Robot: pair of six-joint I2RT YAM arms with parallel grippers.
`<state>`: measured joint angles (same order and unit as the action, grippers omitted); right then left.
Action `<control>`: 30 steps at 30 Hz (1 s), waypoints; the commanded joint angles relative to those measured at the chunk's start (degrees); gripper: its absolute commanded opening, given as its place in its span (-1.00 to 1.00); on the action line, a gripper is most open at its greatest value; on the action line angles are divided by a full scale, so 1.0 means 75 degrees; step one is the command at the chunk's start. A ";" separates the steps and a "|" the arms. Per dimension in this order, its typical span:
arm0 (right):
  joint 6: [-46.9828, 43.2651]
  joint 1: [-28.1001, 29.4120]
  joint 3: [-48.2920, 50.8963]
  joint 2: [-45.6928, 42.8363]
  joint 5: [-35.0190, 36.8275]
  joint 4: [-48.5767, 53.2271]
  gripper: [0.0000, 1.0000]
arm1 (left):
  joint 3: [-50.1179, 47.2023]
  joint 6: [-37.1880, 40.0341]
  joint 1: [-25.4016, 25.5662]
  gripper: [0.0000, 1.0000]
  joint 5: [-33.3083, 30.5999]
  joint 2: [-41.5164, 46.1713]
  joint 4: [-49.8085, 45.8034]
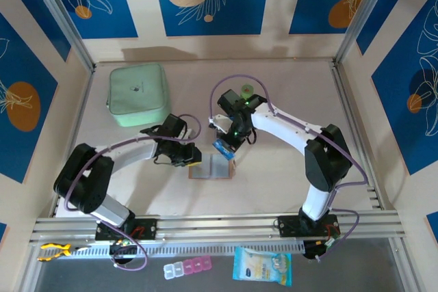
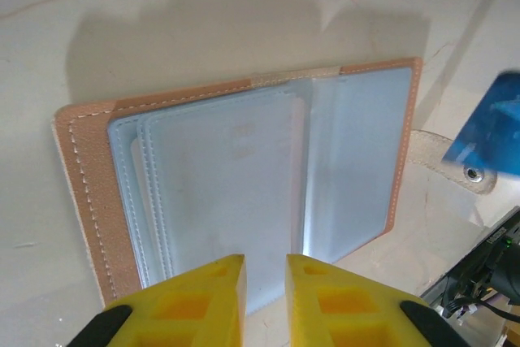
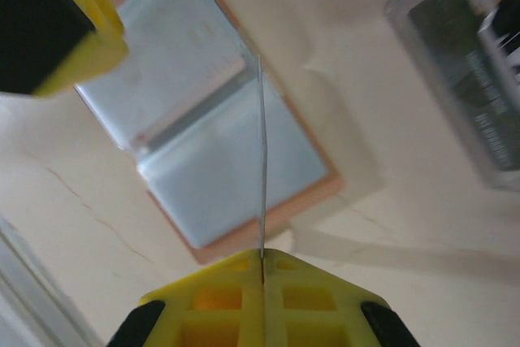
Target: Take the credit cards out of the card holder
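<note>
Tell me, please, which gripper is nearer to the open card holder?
Left. The left gripper sits at the card holder's edge, fingertips over its clear sleeves. The right gripper hangs higher above the holder, pinching a credit card.

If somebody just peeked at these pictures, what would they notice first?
A bright blue credit card pinched in the right arm's jaws, hovering just above the middle of the table. Under it lies the card holder, spread open, with the left arm's yellow jaws at its edge.

A pale beige tabletop (image 1: 294, 94) sits between cream walls (image 1: 142, 5) — their blue panels (image 1: 239, 15) show white leaves and orange discs.
</note>
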<state>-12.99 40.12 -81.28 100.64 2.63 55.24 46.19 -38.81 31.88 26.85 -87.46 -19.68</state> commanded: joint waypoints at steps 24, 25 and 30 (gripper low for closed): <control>-0.4412 -0.1632 -0.4627 0.2390 -0.0018 0.2027 -1.00 | -0.0347 0.0194 -0.0594 -0.57 -0.0321 0.0845 -0.0504; -0.4440 -0.1665 -0.4674 0.2481 -0.0052 0.1972 -1.00 | -0.0370 0.0191 -0.0597 -0.57 -0.0318 0.0845 -0.0501; -0.4639 -0.1759 -0.4725 0.2865 -0.0011 0.1741 -1.00 | -0.0451 0.0142 -0.0657 -0.57 -0.0316 0.0855 -0.0461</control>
<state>-45.69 27.33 -115.28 120.33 4.47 67.72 43.57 -38.46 27.77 24.80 -82.41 -21.96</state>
